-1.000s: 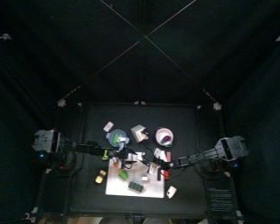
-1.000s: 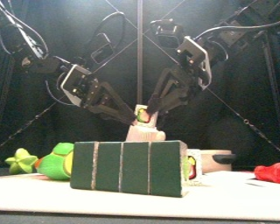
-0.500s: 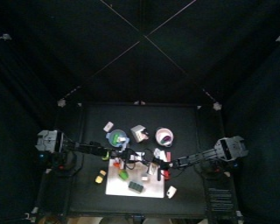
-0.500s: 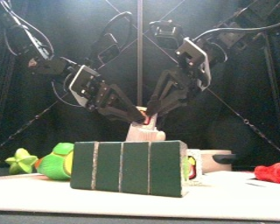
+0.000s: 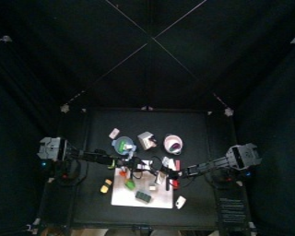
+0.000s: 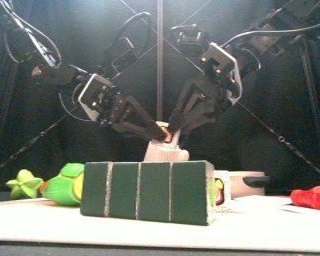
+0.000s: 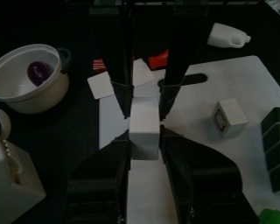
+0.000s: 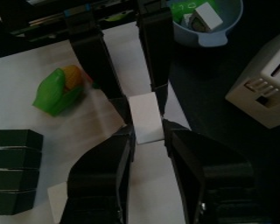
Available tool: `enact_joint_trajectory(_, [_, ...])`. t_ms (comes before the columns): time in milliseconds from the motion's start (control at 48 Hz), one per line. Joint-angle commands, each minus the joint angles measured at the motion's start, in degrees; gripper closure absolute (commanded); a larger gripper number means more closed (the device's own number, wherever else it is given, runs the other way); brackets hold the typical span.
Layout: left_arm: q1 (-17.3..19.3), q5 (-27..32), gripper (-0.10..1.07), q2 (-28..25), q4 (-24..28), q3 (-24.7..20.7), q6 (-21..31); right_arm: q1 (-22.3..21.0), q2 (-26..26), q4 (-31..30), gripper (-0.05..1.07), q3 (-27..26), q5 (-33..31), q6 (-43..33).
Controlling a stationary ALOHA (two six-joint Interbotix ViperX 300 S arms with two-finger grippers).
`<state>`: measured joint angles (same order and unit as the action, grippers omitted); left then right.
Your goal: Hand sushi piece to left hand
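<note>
Two arms meet high above the table (image 6: 270, 215). Both the right gripper (image 8: 145, 118) and the left hand (image 7: 143, 131) clamp the white sushi piece (image 6: 164, 129) between them, in the air over the toys. If the right gripper lets go before the left hand's hold is firm, I think the piece falls.

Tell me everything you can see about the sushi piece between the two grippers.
The sushi piece is a small white block, held in the air above the table. In the front view it shows a pale body with a small red bit at its top and sits where the left gripper and the right gripper meet. In each wrist view, black jaws close against its sides. Its material cannot be told.
</note>
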<state>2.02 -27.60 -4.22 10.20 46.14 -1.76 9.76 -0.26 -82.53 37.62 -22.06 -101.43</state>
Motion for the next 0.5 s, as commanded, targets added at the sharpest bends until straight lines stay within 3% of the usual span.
enact_joint_trajectory(0, [0.18, -0.35, 0.41, 0.62, -0.09, -0.88, 0.09, 0.00, -1.05, -0.26, 0.27, -0.88, 0.00, -0.09])
enact_joint_trajectory(208, [0.18, -0.35, 0.41, 0.62, -0.09, -0.97, 0.09, 0.09, -0.97, -0.62, 0.14, -0.70, 0.00, -0.09])
enact_joint_trajectory(479, [0.18, -0.18, 0.41, 0.62, -0.09, -0.88, 0.09, 0.09, -1.14, -0.18, 0.13, -0.53, 0.00, -0.18])
